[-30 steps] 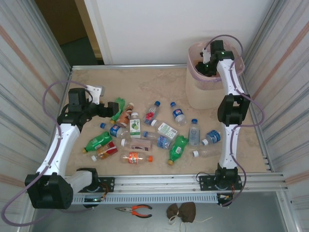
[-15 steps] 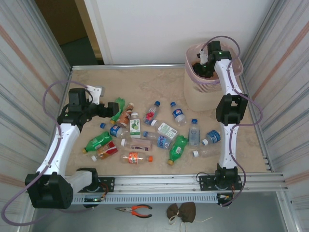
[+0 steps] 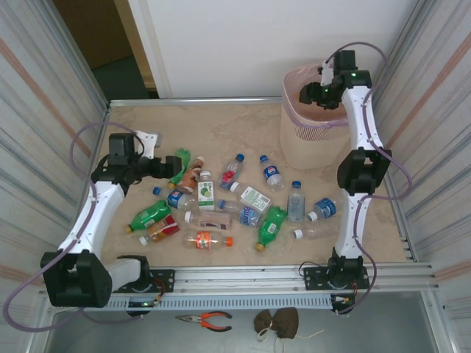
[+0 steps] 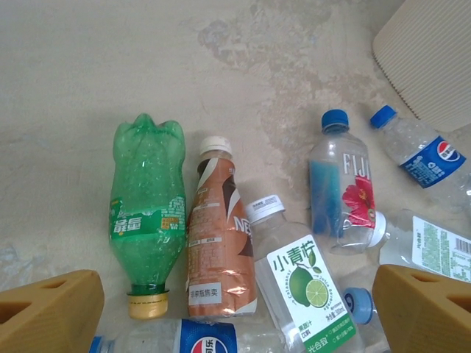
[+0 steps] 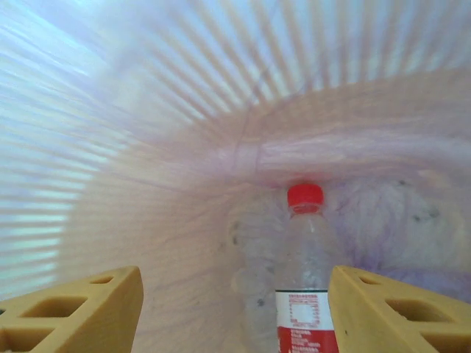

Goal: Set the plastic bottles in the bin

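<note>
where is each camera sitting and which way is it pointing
Top external: above, behind the arm bases, looking down on the beige table, plastic bottles and ribbed beige bin with pink liner; left arm and right arm show.
Left wrist: on the left arm, aimed down at bottles; left gripper open, fingers at bottom corners.
Right wrist: at the bin's mouth, facing a red-capped clear bottle; right gripper open, fingers framing it.
Top external and left wrist share the green plastic bottle beside a brown bottle.
</note>
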